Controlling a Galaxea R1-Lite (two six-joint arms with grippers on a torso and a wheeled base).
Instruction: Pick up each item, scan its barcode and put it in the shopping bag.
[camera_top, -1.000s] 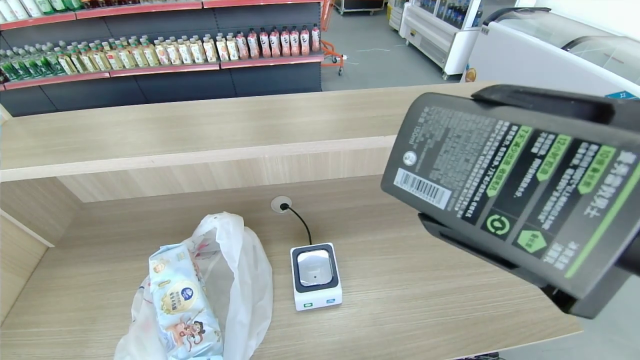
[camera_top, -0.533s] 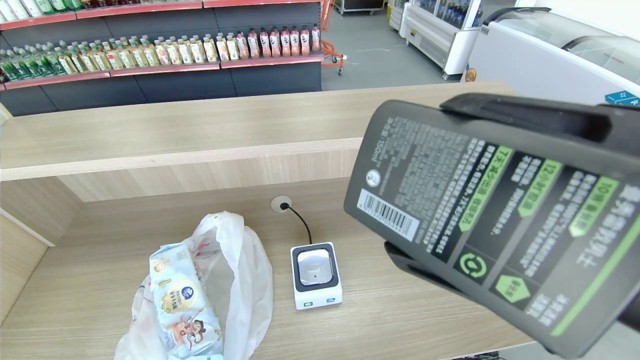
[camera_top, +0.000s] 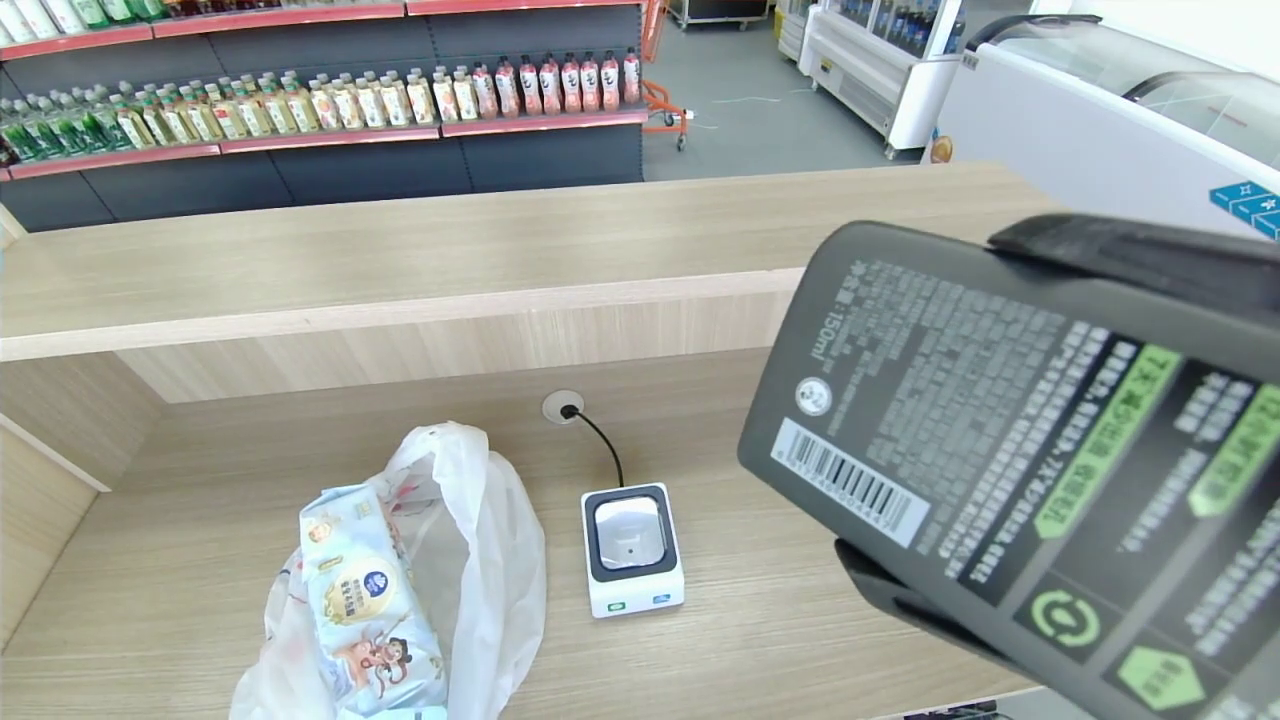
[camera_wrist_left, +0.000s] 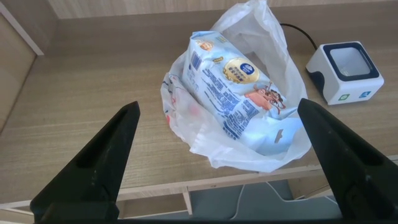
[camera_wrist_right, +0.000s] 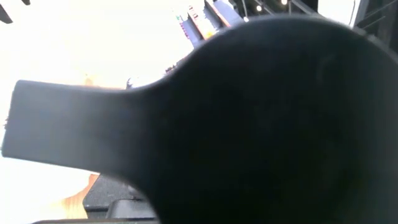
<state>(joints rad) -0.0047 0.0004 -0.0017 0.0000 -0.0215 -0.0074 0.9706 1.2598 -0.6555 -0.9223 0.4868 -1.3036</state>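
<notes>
**Dark container clamped in the right pincer, barcode facing up**

The dark grey container is held in the air above the right end of the desk, close under the head camera. It is clenched by the right pincer, with one finger laid along its far edge and the other under its near edge. Its white barcode label faces up and away from the scanner, which stands on the desk well apart to the left.

The container is judged to be a stiff plastic pack, broad, flat and smooth-skinned. It is probably light, though how full it is cannot be told. A smooth face like this may slide between the fingers when tilted, so the grip across the narrow edges is thought the sound one, and the label is left uncovered by it. To be read, the label would have to be turned down towards the scanner window.

The left pincer is spread wide and is held back from the desk's near edge, facing the shopping bag, in which a soft printed pack is already lodged. The bag is thin, limp film with a slack mouth, so the container is best lowered in beside the pack rather than dropped.
</notes>
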